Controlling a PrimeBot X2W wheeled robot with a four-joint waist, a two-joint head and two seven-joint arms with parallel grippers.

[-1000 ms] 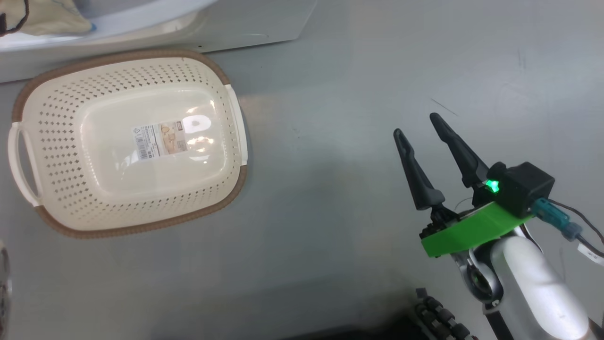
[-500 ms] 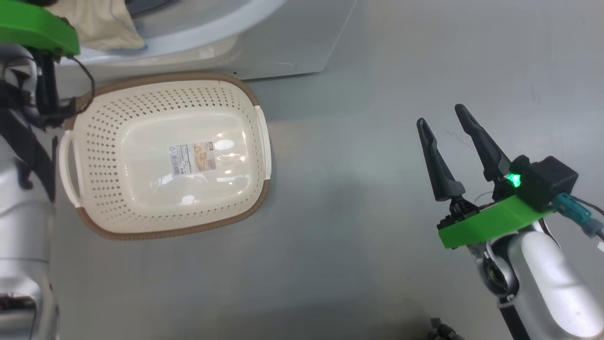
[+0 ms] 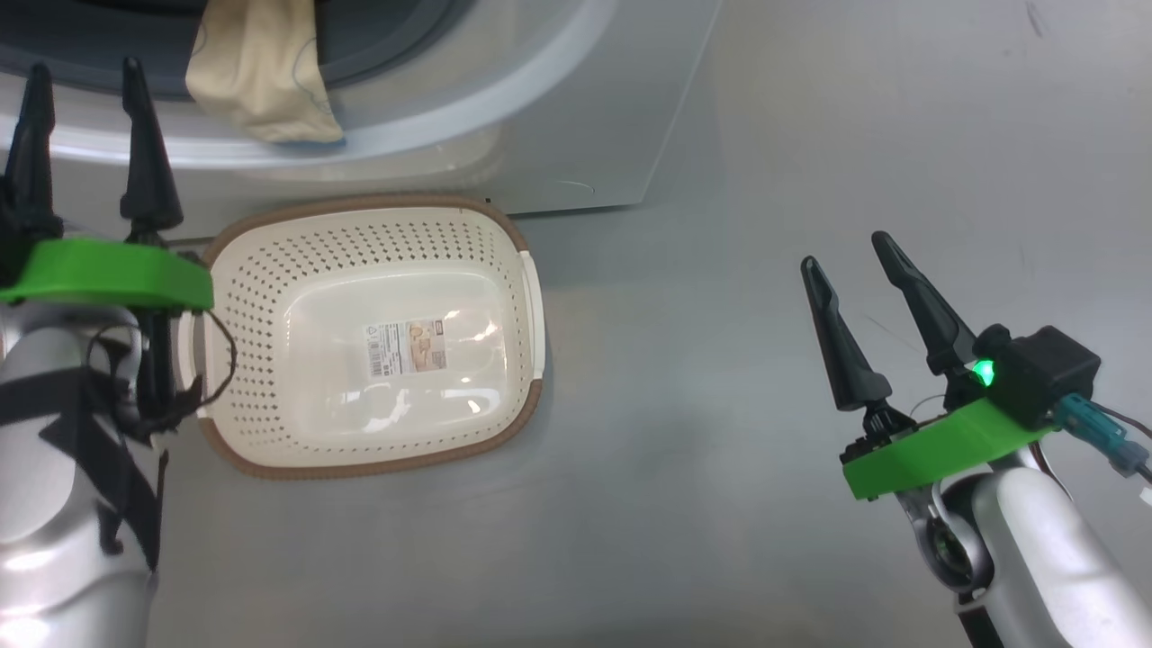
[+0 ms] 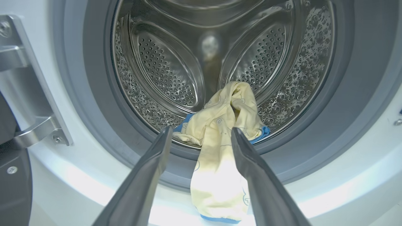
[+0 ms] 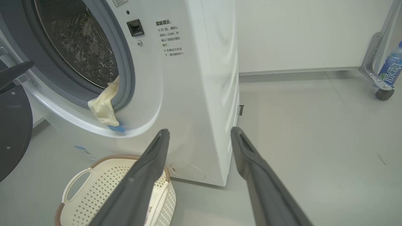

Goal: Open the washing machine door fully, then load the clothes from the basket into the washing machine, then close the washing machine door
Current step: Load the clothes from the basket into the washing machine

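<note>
At opposite edges, washing machine door (image 5: 12,131) and bottle (image 5: 390,67) each partly cut off.

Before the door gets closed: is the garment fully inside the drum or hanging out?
Hanging out. The cream-yellow garment drapes from the drum over the grey seal, its blue-trimmed end below the opening.

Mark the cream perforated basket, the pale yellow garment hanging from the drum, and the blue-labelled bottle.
cream perforated basket (image 3: 378,238): head view, perforated side wall.
pale yellow garment (image 4: 216,188): left wrist view, hanging lower part.
blue-labelled bottle (image 5: 390,71): right wrist view, label.
</note>
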